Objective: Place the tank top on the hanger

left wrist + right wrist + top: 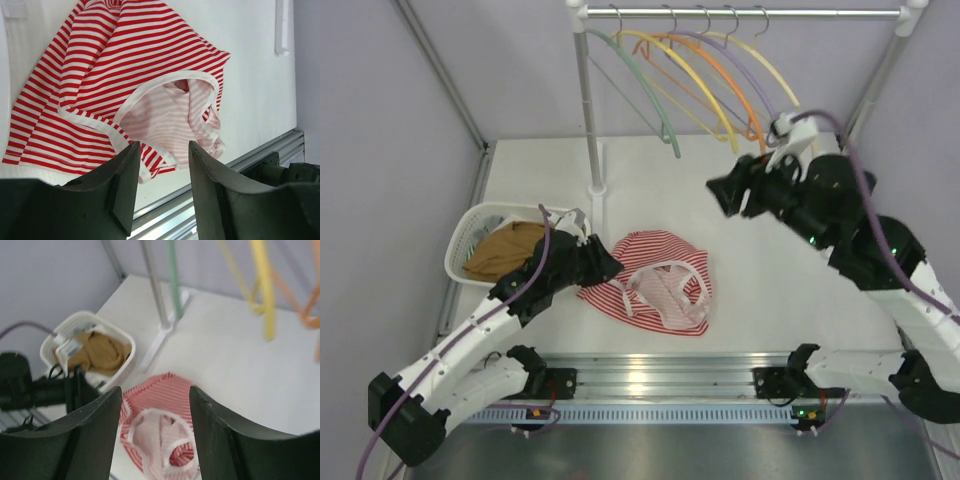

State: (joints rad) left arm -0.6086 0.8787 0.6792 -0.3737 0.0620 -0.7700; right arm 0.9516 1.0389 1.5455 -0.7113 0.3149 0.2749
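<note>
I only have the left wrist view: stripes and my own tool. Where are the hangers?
Observer: On a rail at the back of the table, beyond the tank top. The pale hanger reaches furthest right.
Operator: Where is the right tool?
Observer: The right tool is raised over the table's right side, open and empty.
Operator: Anything to my left?
Observer: A white basket holding a tan garment sits beside the left arm.
</note>
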